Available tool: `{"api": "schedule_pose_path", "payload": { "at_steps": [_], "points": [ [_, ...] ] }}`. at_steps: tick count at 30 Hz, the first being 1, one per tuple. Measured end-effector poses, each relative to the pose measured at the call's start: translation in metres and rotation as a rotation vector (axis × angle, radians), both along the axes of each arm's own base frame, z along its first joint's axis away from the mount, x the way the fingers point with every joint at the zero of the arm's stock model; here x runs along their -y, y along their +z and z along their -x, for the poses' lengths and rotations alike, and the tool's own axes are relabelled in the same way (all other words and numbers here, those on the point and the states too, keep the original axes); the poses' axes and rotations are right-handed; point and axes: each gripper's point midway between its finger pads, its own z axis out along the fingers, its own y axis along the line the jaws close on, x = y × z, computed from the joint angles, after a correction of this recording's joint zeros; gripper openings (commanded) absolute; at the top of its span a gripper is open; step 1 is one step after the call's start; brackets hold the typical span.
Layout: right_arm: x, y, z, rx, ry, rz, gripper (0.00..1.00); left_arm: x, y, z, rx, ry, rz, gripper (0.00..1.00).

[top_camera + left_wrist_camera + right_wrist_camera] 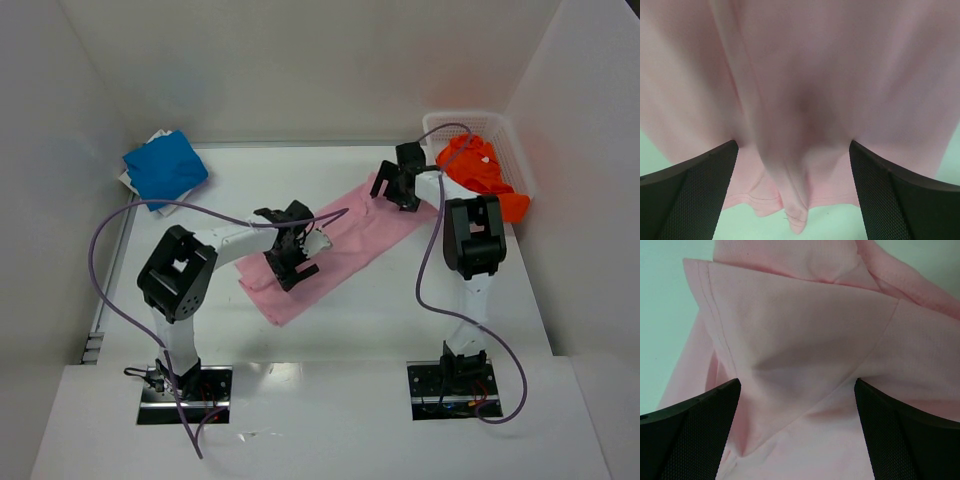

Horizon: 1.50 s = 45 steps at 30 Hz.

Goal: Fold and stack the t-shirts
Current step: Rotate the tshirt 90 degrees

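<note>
White table (350,320) between plain white walls (300,60), even light.

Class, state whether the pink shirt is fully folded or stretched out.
Stretched out, partly folded: the pink shirt lies as a long narrow strip.

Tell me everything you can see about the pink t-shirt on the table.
The pink t-shirt lies on the table as a long diagonal strip, seemingly folded lengthwise, from near left to far right. Its cloth looks thin and matte, with stitched hems and creases. The open left gripper is at its near end, the open right gripper at its far end, with cloth bunched inside each.
</note>
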Motion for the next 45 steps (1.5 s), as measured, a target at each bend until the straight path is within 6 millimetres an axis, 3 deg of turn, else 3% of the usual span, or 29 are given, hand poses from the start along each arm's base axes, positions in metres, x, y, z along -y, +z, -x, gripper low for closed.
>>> {"api": "schedule_pose_path", "payload": {
  "at_steps": [8, 19, 28, 40, 42, 45],
  "points": [
    [-0.024, 0.0, -0.022, 0.032, 0.045, -0.007, 1.0, 0.022, -0.002, 0.019, -0.046, -0.034, 0.038, 1.0],
    [-0.096, 0.004, -0.054, 0.101, 0.168, -0.048, 0.99, 0.028, -0.003, 0.024, -0.065, -0.027, 0.054, 1.0],
    [-0.151, 0.008, -0.078, 0.148, 0.249, -0.089, 0.99, 0.059, 0.007, 0.037, -0.16, 0.035, 0.197, 1.0],
    [-0.148, 0.011, -0.075, 0.124, 0.239, -0.06, 0.99, 0.103, 0.015, 0.08, -0.354, 0.225, 0.334, 1.0],
    [-0.14, 0.018, -0.071, 0.12, 0.228, -0.048, 0.99, 0.104, 0.016, 0.083, -0.364, 0.251, 0.345, 1.0],
    [-0.131, 0.046, -0.064, 0.146, 0.221, -0.046, 0.99, 0.1, 0.017, 0.089, -0.38, 0.304, 0.347, 1.0]
  ]
}}
